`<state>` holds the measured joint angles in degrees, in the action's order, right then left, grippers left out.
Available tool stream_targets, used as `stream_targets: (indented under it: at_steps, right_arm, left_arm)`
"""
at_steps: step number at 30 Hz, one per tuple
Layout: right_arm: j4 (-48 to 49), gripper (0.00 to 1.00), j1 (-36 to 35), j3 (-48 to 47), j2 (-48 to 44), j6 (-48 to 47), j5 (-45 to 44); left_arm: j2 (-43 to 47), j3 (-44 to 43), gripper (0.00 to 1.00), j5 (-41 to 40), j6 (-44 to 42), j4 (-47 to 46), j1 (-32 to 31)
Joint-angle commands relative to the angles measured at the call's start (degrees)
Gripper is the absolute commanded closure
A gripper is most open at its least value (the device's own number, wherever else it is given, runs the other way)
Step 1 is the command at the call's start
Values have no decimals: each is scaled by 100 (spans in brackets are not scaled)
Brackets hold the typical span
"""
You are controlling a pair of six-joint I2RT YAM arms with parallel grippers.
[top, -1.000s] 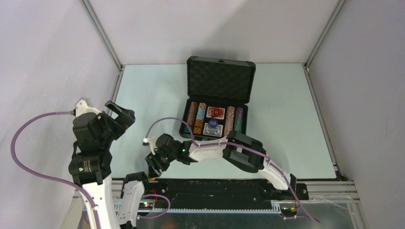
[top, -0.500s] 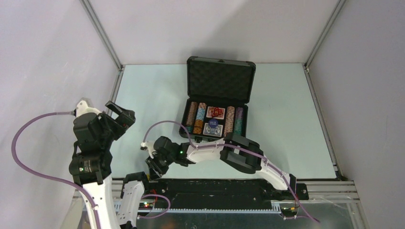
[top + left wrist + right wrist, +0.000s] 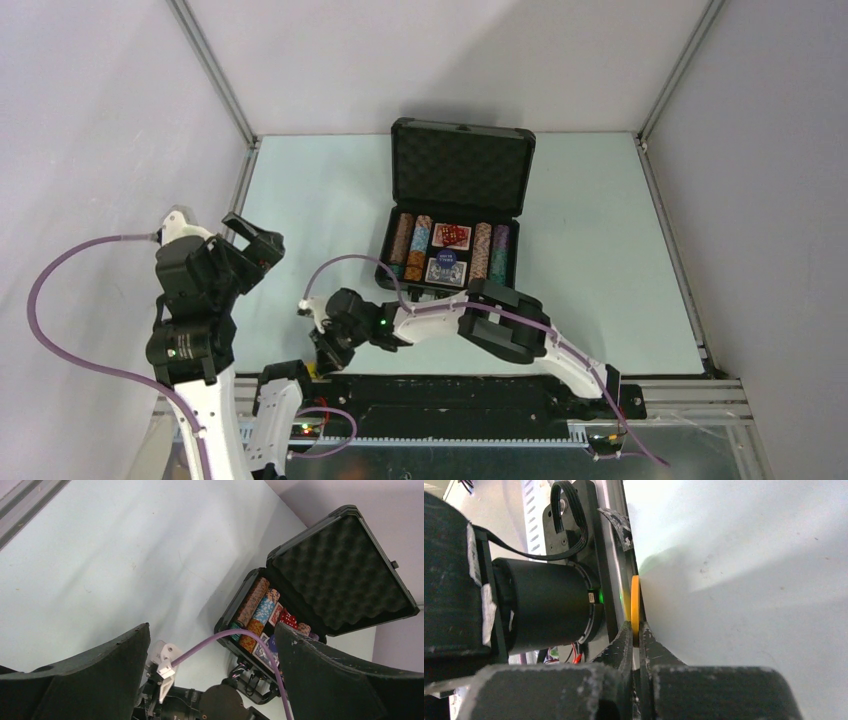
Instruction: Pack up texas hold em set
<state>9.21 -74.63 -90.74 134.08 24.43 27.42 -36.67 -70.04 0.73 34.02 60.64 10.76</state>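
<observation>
Sitting open toward the back of the desk point(image 3: 320, 200), the case point(image 3: 455, 215) has its lid raised, showing egg-crate foam point(image 3: 461, 170). Rows of striped chips point(image 3: 404, 245) fill its left and right slots. Between them lie red dice point(image 3: 452, 236), a blue button point(image 3: 449, 254) and a blue-backed deck point(image 3: 447, 271). The button carries pale writing, too small to read. No brand shows on the case.

Well in front of the case and to its left, at the desk's near edge, the right fingers point(image 3: 629, 635) are clenched on a yellow disc point(image 3: 635, 602). The disc stands on its edge, pinched at its lower rim, its flat face against the desk's metal rail. Just beyond it is a black motor point(image 3: 544, 605) with a small green light.

Farther left of the case, the left fingers point(image 3: 255, 238) hang above the desk, spread wide and grasping nothing. In the left wrist view they frame the case from afar, and a purple cable point(image 3: 235, 637) arcs across in front of it.
</observation>
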Motion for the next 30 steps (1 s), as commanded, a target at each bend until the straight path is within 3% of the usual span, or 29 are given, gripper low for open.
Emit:
stream_targets:
  at_steps: [1, 11, 17, 23, 30]
  right_arm:
    - [481, 100, 170, 525, -782, 211, -229]
    - [108, 100, 797, 1701, -2703, 95, -902]
    - [-390, 100, 1787, 2812, -3915, 460, -1272]
    - [-750, 100, 2809, 3371, -4207, 693, -933]
    - [-190, 100, 3655, 4086, -4429, 1477, -833]
  left_arm:
    - [55, -2, 2, 81, -79, -114, 2]
    - [11, 10, 2, 94, -84, -163, 5]
    - [9, 129, 2, 164, -73, -257, 0]
    - [57, 312, 2, 209, -72, -357, 4]
    - [84, 426, 2, 259, -67, -416, 3]
